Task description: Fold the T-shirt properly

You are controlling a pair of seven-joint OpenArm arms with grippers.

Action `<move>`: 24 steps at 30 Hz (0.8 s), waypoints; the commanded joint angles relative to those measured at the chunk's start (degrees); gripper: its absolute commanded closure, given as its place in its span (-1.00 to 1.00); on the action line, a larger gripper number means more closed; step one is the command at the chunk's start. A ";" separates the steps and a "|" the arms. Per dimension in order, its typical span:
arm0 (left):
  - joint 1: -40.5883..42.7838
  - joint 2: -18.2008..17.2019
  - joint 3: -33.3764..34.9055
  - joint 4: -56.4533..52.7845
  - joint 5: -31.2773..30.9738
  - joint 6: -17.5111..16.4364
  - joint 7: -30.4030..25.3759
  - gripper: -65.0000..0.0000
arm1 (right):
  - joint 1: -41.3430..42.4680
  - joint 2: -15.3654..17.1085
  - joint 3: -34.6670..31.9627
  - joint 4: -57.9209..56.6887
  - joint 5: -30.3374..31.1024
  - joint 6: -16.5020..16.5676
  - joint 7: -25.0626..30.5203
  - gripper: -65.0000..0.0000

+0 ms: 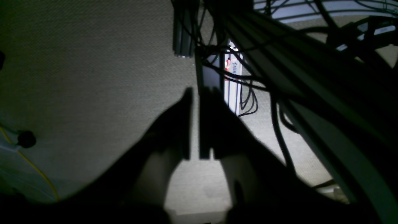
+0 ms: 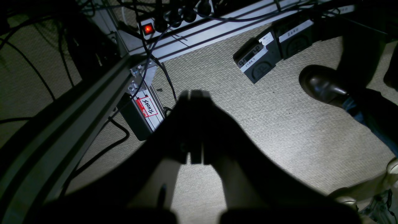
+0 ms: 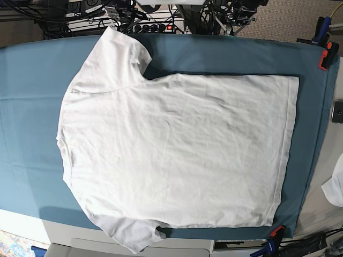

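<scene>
Teal cloth (image 3: 32, 107) w/ orange clamps (image 3: 325, 59); shoe (image 2: 323, 85) on carpet (image 2: 279, 124).

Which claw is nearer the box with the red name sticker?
Right, likely: the box looms large just beside the right claw; past the left claw it looks smaller, behind cables.

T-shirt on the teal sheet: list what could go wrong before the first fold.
1. The T-shirt lies flat but wrinkled; folding now may lock creases in.
2. Its lower sleeve hangs past the teal sheet edge, so a pinch there could miss or drag it.
3. Both grippers, left and right, are shut and pointing at the floor beside cables, which might snag.
</scene>
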 commanded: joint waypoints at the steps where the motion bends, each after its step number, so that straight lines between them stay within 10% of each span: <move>1: -0.24 0.00 -0.02 0.35 -0.04 0.17 -0.35 0.93 | 0.02 0.33 0.11 0.26 -0.39 -0.24 0.76 1.00; 24: -0.28 0.00 -0.02 0.35 -2.16 0.17 -0.37 0.93 | 0.02 0.33 0.11 0.31 -0.39 -0.24 0.81 1.00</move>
